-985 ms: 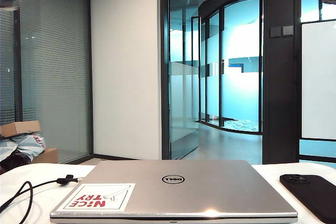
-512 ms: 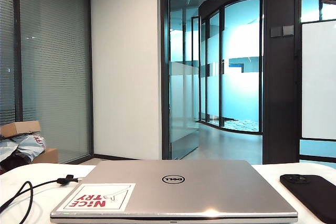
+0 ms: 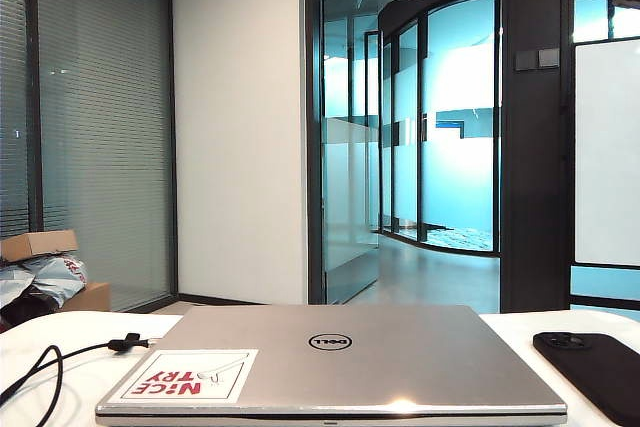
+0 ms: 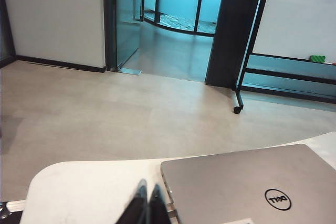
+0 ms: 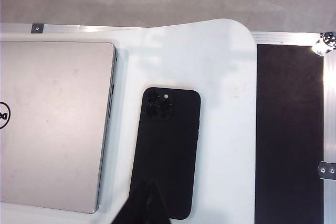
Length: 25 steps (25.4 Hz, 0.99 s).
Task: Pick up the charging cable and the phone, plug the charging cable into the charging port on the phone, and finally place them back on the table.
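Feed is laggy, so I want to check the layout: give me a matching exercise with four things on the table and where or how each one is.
Things:
1. cable
2. laptop
3. phone
4. right tool

Places or states:
A. shut, above the phone's near end
B. lid closed, mid-table
C. lying on the table left of the laptop
D. camera side up, right of the laptop

Pairs: 1-C, 2-B, 3-D, 4-A

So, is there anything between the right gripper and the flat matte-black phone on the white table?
Nothing visible is. The shut right gripper hangs directly over the near end of the matte-black phone; the silver laptop lies beside the phone, apart from it.
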Available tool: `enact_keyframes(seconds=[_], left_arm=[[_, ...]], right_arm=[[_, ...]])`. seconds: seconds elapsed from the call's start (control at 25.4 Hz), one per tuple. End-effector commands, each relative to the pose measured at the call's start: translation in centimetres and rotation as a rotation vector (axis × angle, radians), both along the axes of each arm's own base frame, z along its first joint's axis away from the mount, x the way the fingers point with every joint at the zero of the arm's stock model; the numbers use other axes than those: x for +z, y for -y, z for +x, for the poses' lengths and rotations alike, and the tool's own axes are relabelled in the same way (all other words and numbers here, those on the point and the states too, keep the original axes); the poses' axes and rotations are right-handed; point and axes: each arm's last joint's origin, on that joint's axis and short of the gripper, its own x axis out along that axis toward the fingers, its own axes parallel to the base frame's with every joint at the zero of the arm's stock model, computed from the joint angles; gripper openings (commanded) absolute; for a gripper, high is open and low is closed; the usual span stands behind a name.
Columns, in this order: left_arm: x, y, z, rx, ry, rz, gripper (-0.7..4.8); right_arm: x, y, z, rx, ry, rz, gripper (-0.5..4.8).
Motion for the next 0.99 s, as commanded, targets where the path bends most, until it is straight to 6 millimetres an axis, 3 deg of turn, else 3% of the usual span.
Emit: enact_keyframes(seconds=[0.04, 0.16, 0.35, 0.99], left_arm=[[0.40, -0.70, -0.21, 0.063, 0.050, -0.002, -0.05], [0.62, -1.37, -0.77, 0.128, 0.089, -0.007, -0.05], [0.00, -1.38, -0.71, 0.129, 0.025, 0.002, -0.05], [0.03, -1.38, -0.71, 0.131, 0.045, 0.078, -0.05]], right_arm=[[0.26, -0.02, 0.05, -0.003, 0.020, 0.001, -0.01], [0.26, -0.02, 0.05, -0.003, 0.020, 0.001, -0.01], [0.26, -0.01, 0.04, -0.003, 0.020, 0.001, -0.01], [0.26, -0.02, 0.05, -0.003, 0.020, 0.001, -0.01]])
